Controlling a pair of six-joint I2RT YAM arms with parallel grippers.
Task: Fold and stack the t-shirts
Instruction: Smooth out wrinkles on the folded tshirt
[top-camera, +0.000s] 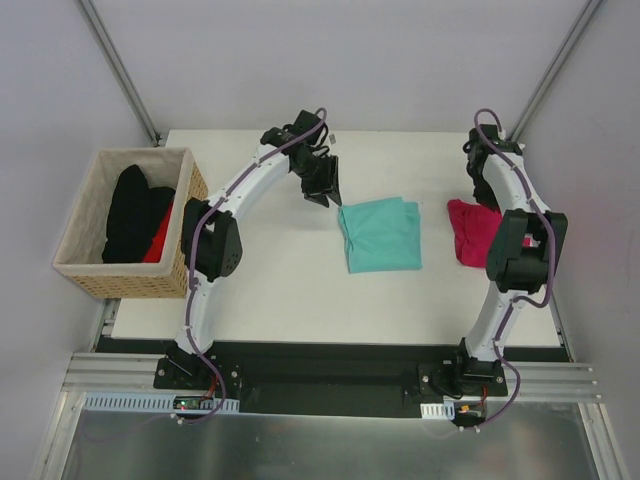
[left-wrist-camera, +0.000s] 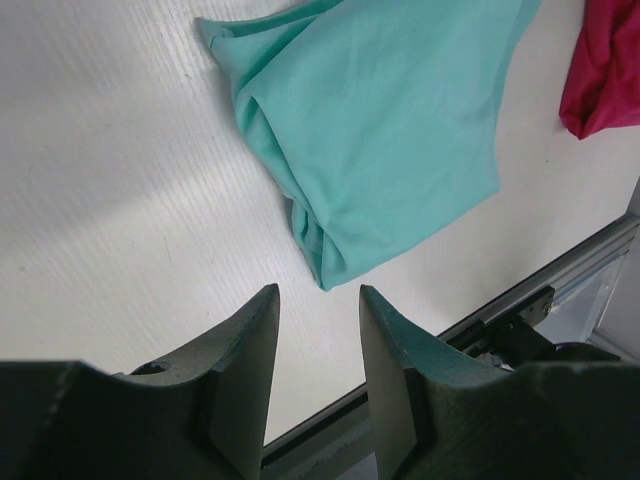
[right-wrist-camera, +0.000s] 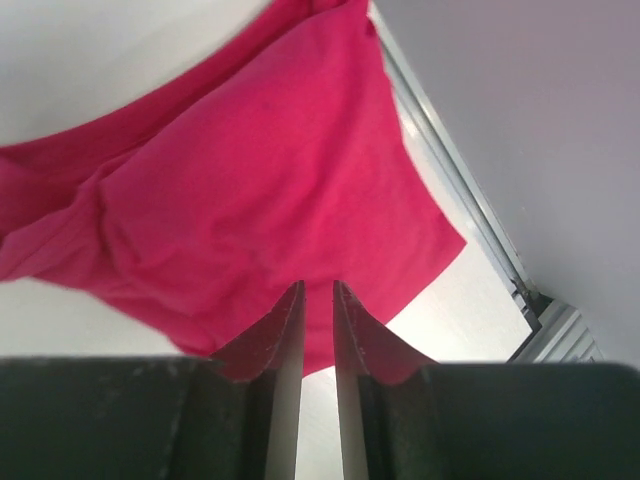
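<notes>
My left gripper (left-wrist-camera: 317, 295) stood part open, with a clear gap between the fingers and nothing in it, just bare table (left-wrist-camera: 120, 180) showing through! It hovered by the far-left corner of the teal shirt (left-wrist-camera: 390, 120), tips aimed down at that corner, and I could not tell whether they touched the cloth. The teal shirt lay folded into a rough rectangle at the middle of the table, its left edge bunched in soft rolls.

Over to my right gripper (right-wrist-camera: 318, 290): the jaws were narrow, only a slit, and I saw no cloth pinched in it. It hung just above the pink shirt (right-wrist-camera: 250, 190), which lay crumpled and loosely doubled over at the right side of the table, close to the edge rail.

Teal and pink lay near one another but apart, a strip of table between them. Out on the left, just off the table's left edge, the basket (top-camera: 140, 283) held the black shirts (top-camera: 135, 215) in a heap, with a bit of red cloth (top-camera: 160, 243) tucked on their right.
</notes>
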